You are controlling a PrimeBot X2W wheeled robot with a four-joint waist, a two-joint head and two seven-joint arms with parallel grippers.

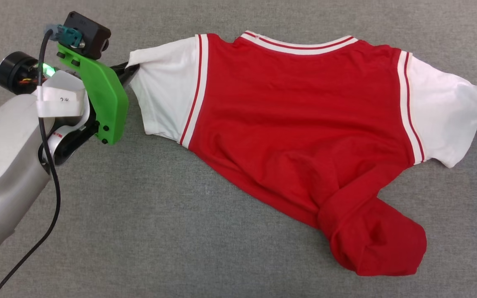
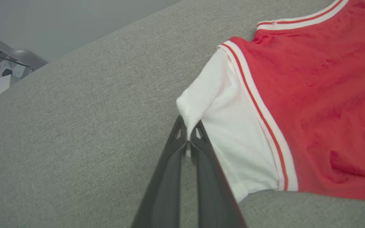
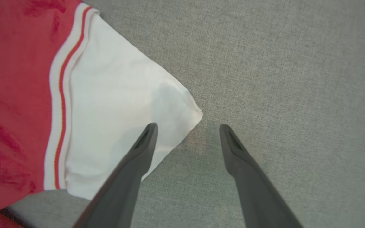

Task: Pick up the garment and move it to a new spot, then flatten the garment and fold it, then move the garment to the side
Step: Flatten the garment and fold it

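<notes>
- The left gripper (image 2: 187,137) is pressed together on the very tip of the white left sleeve (image 2: 230,126) of the jersey T-shirt (image 1: 296,120), with a pinch of cloth caught between its dark fingers.
- The right gripper (image 3: 188,126) stands spread wide at the tip of the white right sleeve (image 3: 116,104). One finger is over the sleeve's edge and the other over the bare grey fabric surface (image 3: 296,79). It grips nothing, and it does not touch the cloth.
- The T-shirt lies spread on the surface between the two grippers, nearer the far edge than the near one.
- Its long axis runs sleeve to sleeve, left to right. The striped collar (image 1: 300,43) points to the far edge and the hem to the near edge.
- The lower right of the red body is rolled into a bundle (image 1: 375,244) toward the near right.
- Red-and-white striped trim runs along each sleeve seam.
- A white tape band (image 1: 62,101) on the left arm, beside a green bracket (image 1: 102,99), bears dark marks too small to read.
</notes>
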